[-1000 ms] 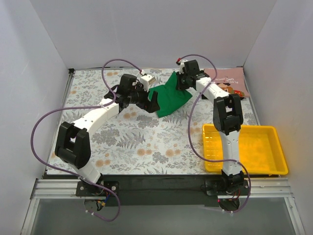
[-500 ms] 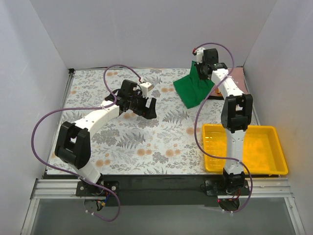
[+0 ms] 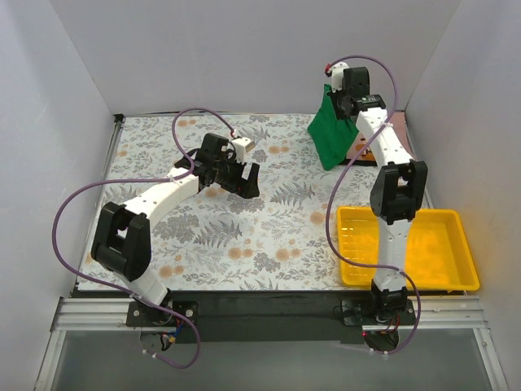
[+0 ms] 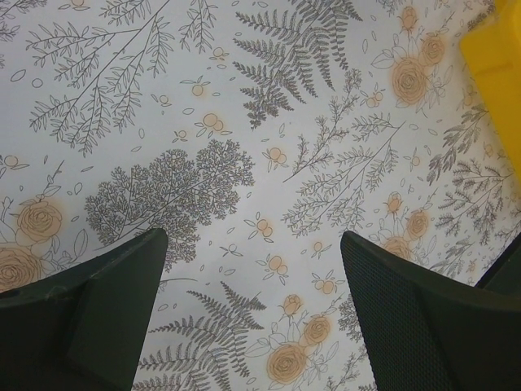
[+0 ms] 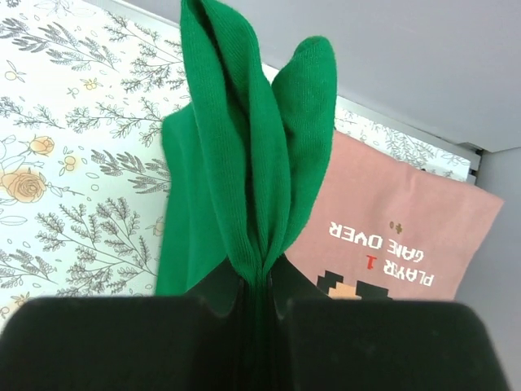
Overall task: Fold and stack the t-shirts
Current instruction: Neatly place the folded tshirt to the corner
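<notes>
White walls close in a floral-printed counter (image 3: 244, 244). My right gripper (image 5: 259, 287) is clamped on the bunched, plain bright green cloth t-shirt (image 5: 244, 155). The shirt hangs from it at the far right corner, just by the dusty pink t-shirt with brown pixel print (image 5: 399, 236), which lies flat there. My left gripper (image 4: 252, 269) hovers mid-counter with its jaws apart, holding nothing. I judge this to be the stacking step. Next I should lower the green shirt squarely onto the pink one and release it without the folds spilling open.
</notes>
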Available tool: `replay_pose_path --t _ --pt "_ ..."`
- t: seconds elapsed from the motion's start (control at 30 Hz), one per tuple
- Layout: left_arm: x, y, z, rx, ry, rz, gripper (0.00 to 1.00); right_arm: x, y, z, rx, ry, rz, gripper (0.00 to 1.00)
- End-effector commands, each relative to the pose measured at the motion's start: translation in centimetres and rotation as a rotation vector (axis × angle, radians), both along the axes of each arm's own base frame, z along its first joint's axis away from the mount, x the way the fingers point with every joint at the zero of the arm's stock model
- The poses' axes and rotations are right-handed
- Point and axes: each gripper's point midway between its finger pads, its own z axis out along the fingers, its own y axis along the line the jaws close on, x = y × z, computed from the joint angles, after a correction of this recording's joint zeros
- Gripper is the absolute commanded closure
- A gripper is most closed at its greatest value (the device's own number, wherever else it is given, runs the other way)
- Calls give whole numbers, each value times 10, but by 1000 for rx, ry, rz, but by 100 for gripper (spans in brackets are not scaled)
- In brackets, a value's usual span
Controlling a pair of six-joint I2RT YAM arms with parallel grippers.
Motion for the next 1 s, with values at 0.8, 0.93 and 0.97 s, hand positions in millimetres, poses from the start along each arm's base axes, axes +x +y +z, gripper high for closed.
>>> replay_pose_path --t 0.8,0.93,0.97 --pt "0 1 11 -21 -16 25 12 -3 -47 113 35 -220 -82 99" --pt "0 0 8 -20 -5 22 12 7 -67 99 45 -208 -98 99" --pt "-1 0 7 -18 0 22 12 11 -72 92 43 -198 -104 99"
